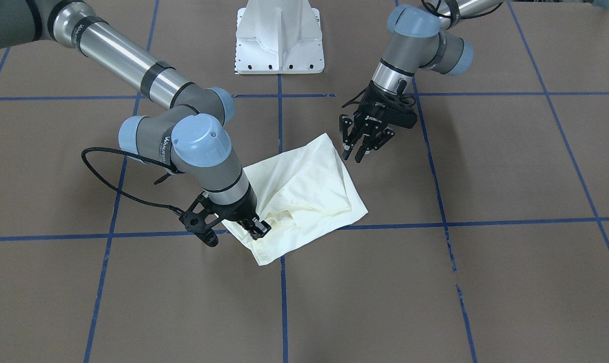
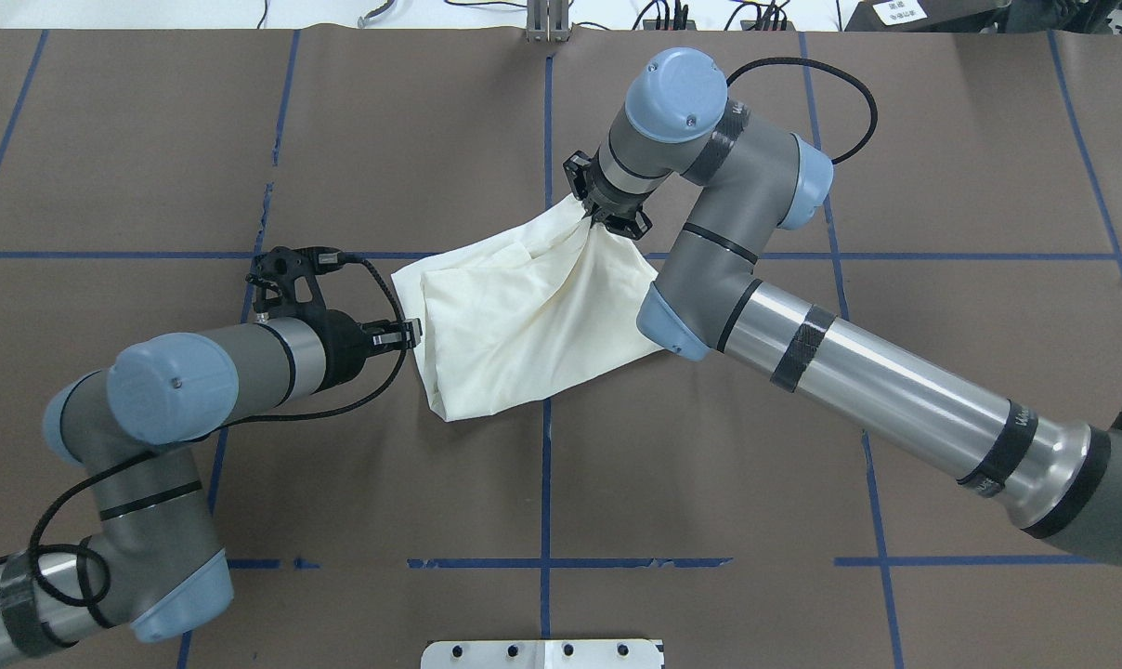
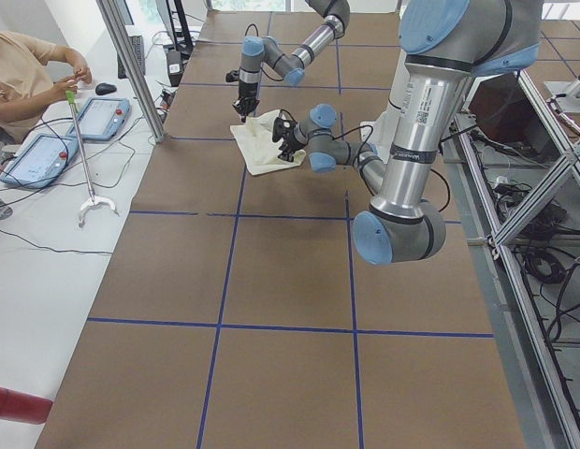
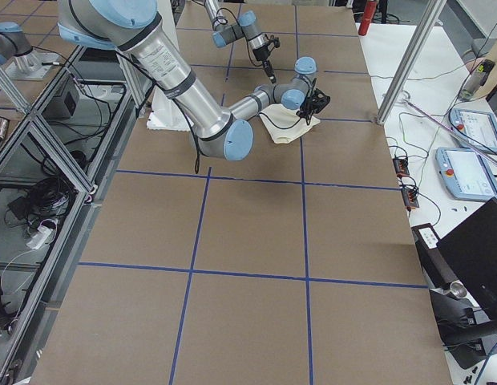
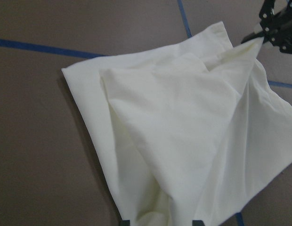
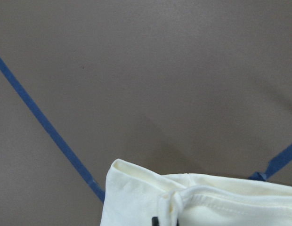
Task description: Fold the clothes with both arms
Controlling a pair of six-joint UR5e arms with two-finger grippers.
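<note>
The cream shirt [image 1: 304,191] lies bunched and folded on the brown table, plain side up; its cat print and lettering are hidden. It also shows in the overhead view [image 2: 524,307]. My right gripper [image 1: 258,229] is shut on one edge of the shirt and lifts it, so the cloth tents up toward it [image 2: 606,216]. The right wrist view shows that hem [image 6: 198,202] at the fingers. My left gripper [image 1: 362,146] is open at the opposite edge of the shirt [image 2: 410,334]. The left wrist view shows the shirt [image 5: 183,132] running between its spread fingertips [image 5: 198,222].
The white pedestal base [image 1: 279,40] stands at the robot's side of the table. Blue tape lines [image 2: 547,446] cross the brown table cover. In the exterior left view an operator [image 3: 19,65] sits by tablets beyond the table's far edge.
</note>
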